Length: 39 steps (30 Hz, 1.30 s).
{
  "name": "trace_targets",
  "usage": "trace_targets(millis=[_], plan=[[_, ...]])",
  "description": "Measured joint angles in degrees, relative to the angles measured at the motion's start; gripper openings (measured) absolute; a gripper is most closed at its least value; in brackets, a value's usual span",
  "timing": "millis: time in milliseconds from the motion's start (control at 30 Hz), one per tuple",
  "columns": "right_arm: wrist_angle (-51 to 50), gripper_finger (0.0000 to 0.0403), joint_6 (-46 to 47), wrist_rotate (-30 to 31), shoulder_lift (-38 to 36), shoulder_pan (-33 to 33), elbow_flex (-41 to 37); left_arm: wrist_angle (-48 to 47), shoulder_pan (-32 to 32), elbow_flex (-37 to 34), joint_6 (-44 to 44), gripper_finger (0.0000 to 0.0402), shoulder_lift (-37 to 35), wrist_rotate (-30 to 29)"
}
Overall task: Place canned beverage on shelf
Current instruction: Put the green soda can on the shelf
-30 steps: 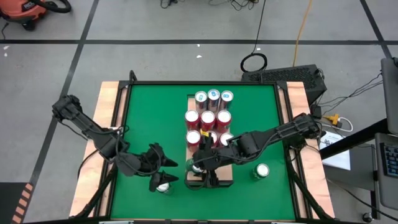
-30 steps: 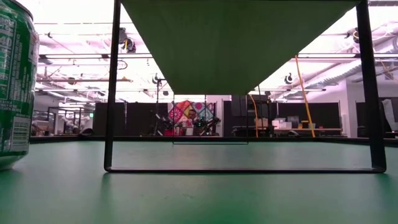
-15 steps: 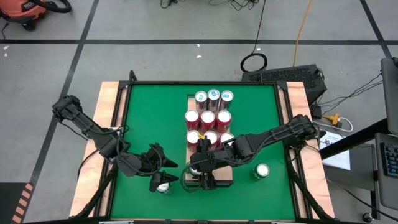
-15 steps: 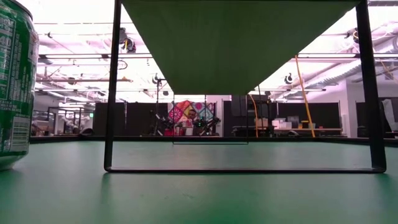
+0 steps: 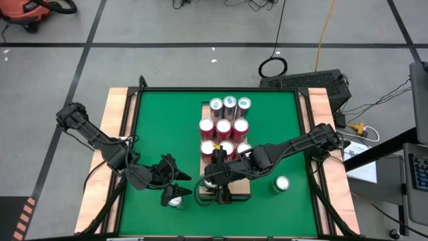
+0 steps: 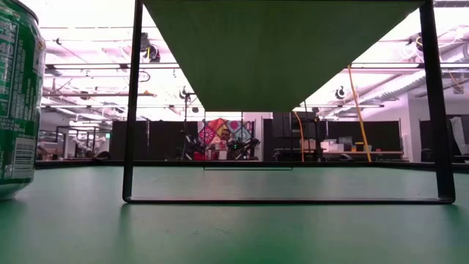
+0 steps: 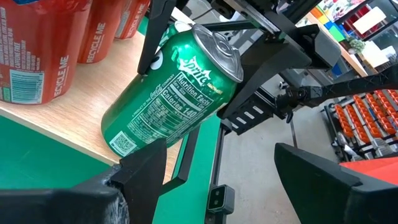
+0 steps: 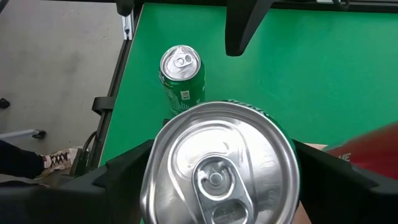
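The right gripper (image 5: 215,189) is clamped around a green can (image 7: 171,93), one dark finger on each side of it, over the near end of the shelf (image 5: 241,189). In the left wrist view this can is tilted, its bottom edge touching the pale wood and its silver top leaning away from the red cans (image 7: 43,43) that stand just beside it. The right wrist view looks straight down on the can's lid (image 8: 219,163), with the gripper's fingers (image 8: 127,171) hugging both flanks.

The shelf lies lengthwise in the middle of the green worktop (image 5: 160,127). Its far part carries rows of upright cans (image 5: 224,125): mostly red ones, with silver tops showing from above, and one with a bluish top and one with a greenish top in the farthest row.

The left gripper (image 5: 175,189) hangs low over the worktop to the left of the shelf, its fingers spread and holding nothing. A second green can (image 5: 175,200) stands upright on the worktop just beside it, near the front edge. A third green can (image 5: 281,183) stands on the worktop to the right of the shelf.

In the low view, a green can (image 6: 18,95) fills the left edge, and the shelf's underside (image 6: 278,44) spans the top on its thin black frame (image 6: 133,103).
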Motion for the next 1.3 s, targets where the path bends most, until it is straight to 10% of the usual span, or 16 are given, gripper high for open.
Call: trace_targets(millis=[1300], plan=[[2.4, 0.0384, 1.9, 3.1, -0.7, -0.7, -0.2, -2.9, 0.0, 0.0, -0.1, 0.0296, 0.0, 0.0]])
